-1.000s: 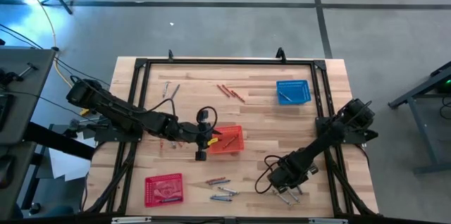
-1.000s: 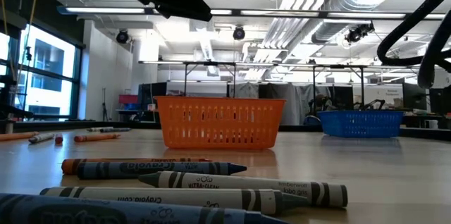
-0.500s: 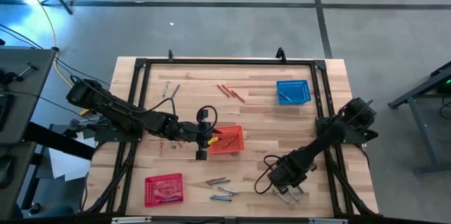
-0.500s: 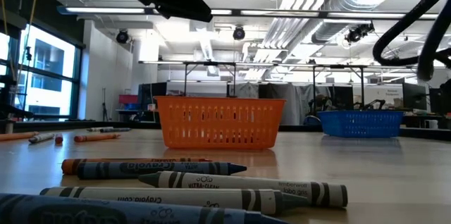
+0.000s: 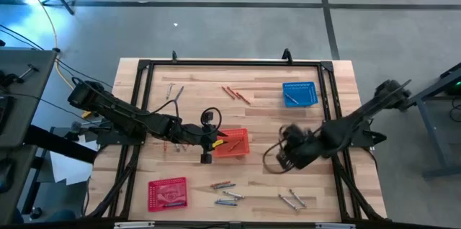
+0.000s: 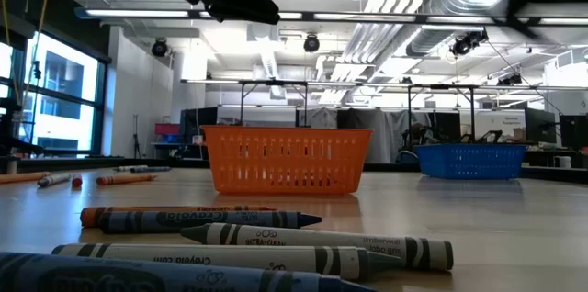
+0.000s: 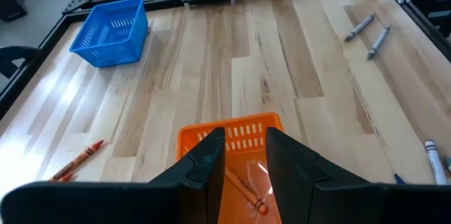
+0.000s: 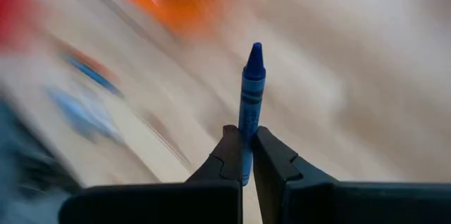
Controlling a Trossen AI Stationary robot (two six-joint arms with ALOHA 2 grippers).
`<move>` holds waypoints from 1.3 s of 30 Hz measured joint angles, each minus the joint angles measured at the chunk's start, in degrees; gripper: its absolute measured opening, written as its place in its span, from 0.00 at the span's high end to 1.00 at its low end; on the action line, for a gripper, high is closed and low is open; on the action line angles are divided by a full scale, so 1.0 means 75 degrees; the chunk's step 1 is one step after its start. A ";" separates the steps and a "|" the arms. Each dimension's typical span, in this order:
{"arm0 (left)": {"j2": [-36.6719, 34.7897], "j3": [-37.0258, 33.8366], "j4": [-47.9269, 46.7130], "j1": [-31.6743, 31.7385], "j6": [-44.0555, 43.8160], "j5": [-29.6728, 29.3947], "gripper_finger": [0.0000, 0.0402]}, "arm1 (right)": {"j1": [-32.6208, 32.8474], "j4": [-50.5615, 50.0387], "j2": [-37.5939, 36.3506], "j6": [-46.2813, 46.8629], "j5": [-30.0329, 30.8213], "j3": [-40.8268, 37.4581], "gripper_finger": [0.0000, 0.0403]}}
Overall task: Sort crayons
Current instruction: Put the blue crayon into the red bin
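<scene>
From the high view, the left gripper (image 5: 213, 145) is hanging right at the orange basket (image 5: 233, 143) in the middle of the table, while the right gripper (image 5: 288, 150) is sitting over bare wood to the right of it. Loose crayons (image 5: 225, 193) are lying near the front edge beside the red basket (image 5: 167, 193), and the blue basket (image 5: 300, 93) is sitting at the far right.

Low view: crayons (image 6: 303, 237) lying up front, orange basket (image 6: 286, 158) behind them.

Left wrist: fingers (image 7: 211, 164) slightly parted, holding nothing, over the basket (image 7: 232, 131) with an orange crayon (image 7: 248, 194) lying inside.

Right wrist: fingers (image 8: 228, 155) are pinching a blue crayon (image 8: 249, 104), tip pointing outward.
</scene>
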 joint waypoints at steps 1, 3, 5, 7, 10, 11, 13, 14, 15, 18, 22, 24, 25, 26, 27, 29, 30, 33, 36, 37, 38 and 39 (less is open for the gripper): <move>0.0000 0.0000 0.0015 0.0003 -0.0003 -0.0002 0.78 | -0.0063 0.0055 -0.0236 -0.0634 0.0652 0.0357 1.00; 0.0000 0.0000 0.0036 0.0020 -0.0058 -0.0002 0.78 | -0.0193 0.0383 -0.0601 -0.2177 0.1774 0.1183 1.00; 0.0000 0.0000 0.0106 0.0020 -0.0309 -0.0010 0.78 | -0.0304 0.1119 -0.0773 -0.3959 0.2535 0.2053 1.00; 0.0000 0.0000 0.0277 0.0020 -0.0603 -0.0010 0.78 | -0.0355 0.2078 -0.0767 -0.5771 0.2739 0.2922 1.00; 0.0000 0.0000 0.0331 0.0002 -0.1037 -0.0016 0.78 | -0.0355 0.3293 -0.0535 -0.7921 0.2475 0.3989 1.00; 0.0000 0.0000 0.0327 -0.0020 -0.1158 -0.0026 0.78 | -0.0354 0.3412 -0.0408 -0.8375 0.2355 0.4304 1.00; 0.0000 0.0000 0.0321 -0.0060 -0.1288 -0.0034 0.78 | -0.0355 0.3273 -0.0124 -0.8855 0.2331 0.4859 1.00; 0.0000 0.0000 0.0314 -0.0076 -0.1288 -0.0034 0.78 | -0.0365 0.3131 0.0023 -0.8950 0.2331 0.5093 1.00; 0.0000 0.0000 0.0314 -0.0099 -0.1285 -0.0034 0.78 | -0.0386 0.2941 0.0166 -0.9001 0.2341 0.5297 1.00; 0.0000 0.0000 0.0316 -0.0114 -0.1282 -0.0029 0.78 | -0.0604 0.2572 0.0634 -0.9009 0.2348 0.5810 1.00; 0.0000 0.0000 0.0313 -0.0111 -0.1288 -0.0029 0.78 | -0.1023 0.2167 0.1209 -0.9013 0.2106 0.6318 1.00; 0.0000 0.0000 0.0314 -0.0111 -0.1289 -0.0031 0.78 | -0.1263 0.2099 0.1443 -0.9012 0.1735 0.6514 1.00; 0.0000 0.0000 0.0314 -0.0121 -0.1288 -0.0028 0.78 | -0.1381 0.2092 0.1541 -0.9015 0.1527 0.6593 1.00; 0.0000 0.0000 0.0313 -0.0142 -0.1289 -0.0028 0.78 | -0.1500 0.2084 0.1639 -0.9023 0.1330 0.6657 1.00; 0.0000 0.0000 0.0313 -0.0169 -0.1291 -0.0026 0.78 | -0.1611 0.2076 0.1723 -0.9043 0.1138 0.6707 1.00; 0.0000 0.0000 0.0311 -0.0225 -0.1288 -0.0025 0.78 | -0.1777 0.1917 0.1871 -0.9064 0.0909 0.6732 1.00; 0.0000 0.0000 0.0310 -0.0254 -0.1285 -0.0025 0.78 | -0.1842 0.1764 0.1950 -0.9065 0.0874 0.6732 1.00; 0.0000 0.0000 0.0311 -0.0324 -0.1285 -0.0064 0.78 | -0.1999 0.1073 0.2260 -0.9062 0.0994 0.6732 1.00; 0.0000 0.0000 0.0314 -0.0434 -0.1288 -0.0377 0.78 | -0.2094 0.0397 0.2736 -0.9003 0.1350 0.6720 1.00; 0.0000 0.0000 0.0316 -0.0480 -0.1288 -0.0477 0.78 | -0.2118 0.0275 0.2940 -0.9003 0.1433 0.6720 1.00; 0.0000 0.0000 0.0345 -0.0532 -0.1289 -0.0581 0.78 | -0.2144 0.0264 0.3139 -0.9026 0.1484 0.6720 1.00; 0.0000 -0.0003 0.0422 -0.0599 -0.1286 -0.0687 0.78 | -0.2163 0.0283 0.3340 -0.9064 0.1480 0.6718 1.00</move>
